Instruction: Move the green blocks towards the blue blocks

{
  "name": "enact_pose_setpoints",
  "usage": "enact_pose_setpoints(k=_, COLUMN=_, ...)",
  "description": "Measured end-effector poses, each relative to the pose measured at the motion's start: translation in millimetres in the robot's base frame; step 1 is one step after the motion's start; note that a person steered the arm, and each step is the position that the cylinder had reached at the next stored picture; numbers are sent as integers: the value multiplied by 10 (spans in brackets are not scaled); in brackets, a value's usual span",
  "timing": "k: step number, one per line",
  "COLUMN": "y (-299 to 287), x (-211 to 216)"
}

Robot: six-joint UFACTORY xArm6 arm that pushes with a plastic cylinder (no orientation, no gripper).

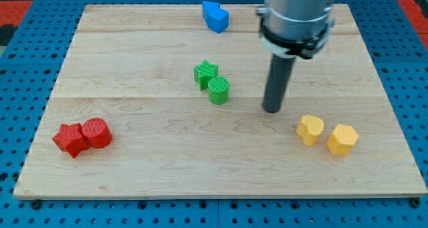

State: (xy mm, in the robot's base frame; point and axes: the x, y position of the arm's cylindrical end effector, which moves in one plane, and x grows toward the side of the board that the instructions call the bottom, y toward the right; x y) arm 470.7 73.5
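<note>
We carry no fingers and hold nothing: my tip [272,110] rests on the desk [167,168] right of the green star [205,72] and green cylinder [219,90] at frame centre, the blue blocks [215,17] lying above them.

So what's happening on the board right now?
My tip is down on the board, to the view's right of the green star and green cylinder, not touching either. Those two sit together mid-board. The blue blocks are at the view's top edge, well apart from the greens. Two red blocks lie at the lower left and two yellow blocks at the lower right, out of the way.
</note>
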Motion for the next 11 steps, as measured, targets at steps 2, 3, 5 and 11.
enact_pose_setpoints(k=2, y=-509, x=-209)
enact_pose_setpoints(k=3, y=-584, x=-329)
enact_pose_setpoints(k=5, y=-647, x=-450)
enact_pose_setpoints(k=11, y=-1088, x=-1531)
